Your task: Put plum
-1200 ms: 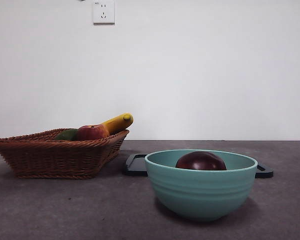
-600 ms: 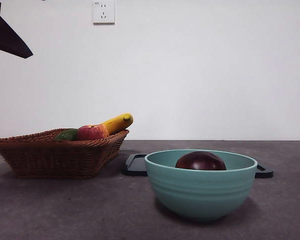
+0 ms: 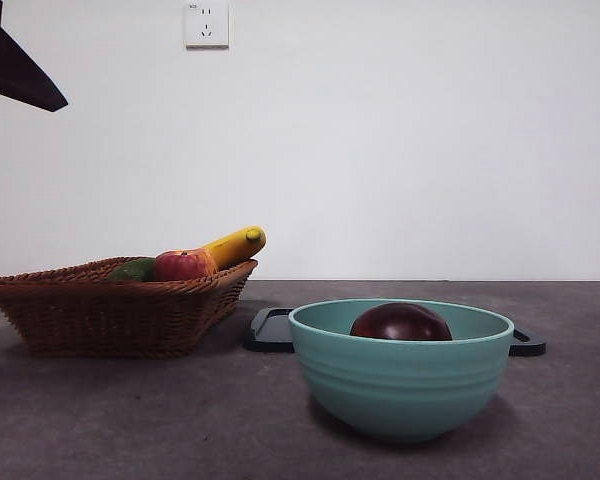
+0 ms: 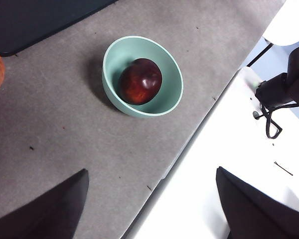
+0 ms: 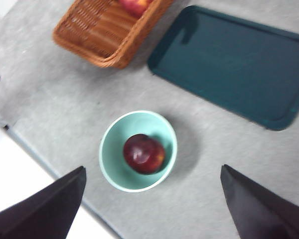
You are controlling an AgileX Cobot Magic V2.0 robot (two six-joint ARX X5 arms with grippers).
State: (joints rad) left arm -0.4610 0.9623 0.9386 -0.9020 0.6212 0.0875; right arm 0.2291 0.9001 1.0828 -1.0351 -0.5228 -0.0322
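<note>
Dark maroon and glossy, the plum (image 3: 401,322) sits inside the pale green bowl (image 3: 401,385), resting on its floor slightly off centre, with only its top showing above the rim in the front view. The bowl stands on the grey worktop (image 3: 130,420), near its front edge. Just behind it lies a dark tray (image 5: 234,62), flat and bare. Beside the tray is a wicker basket (image 3: 110,315) holding a red-and-yellow apple (image 3: 183,265), a green fruit (image 3: 133,269) and a banana (image 3: 236,244) whose tip pokes above the weave. A white wall socket (image 3: 207,23) is on the wall behind.

Both arms hang high above the worktop, well apart from everything on it. The left gripper (image 4: 149,199) has its fingers spread wide with nothing between them, and the bowl lies far below. The right gripper (image 5: 152,199) is likewise spread wide and holds nothing, looking down on bowl, tray and basket corner.
</note>
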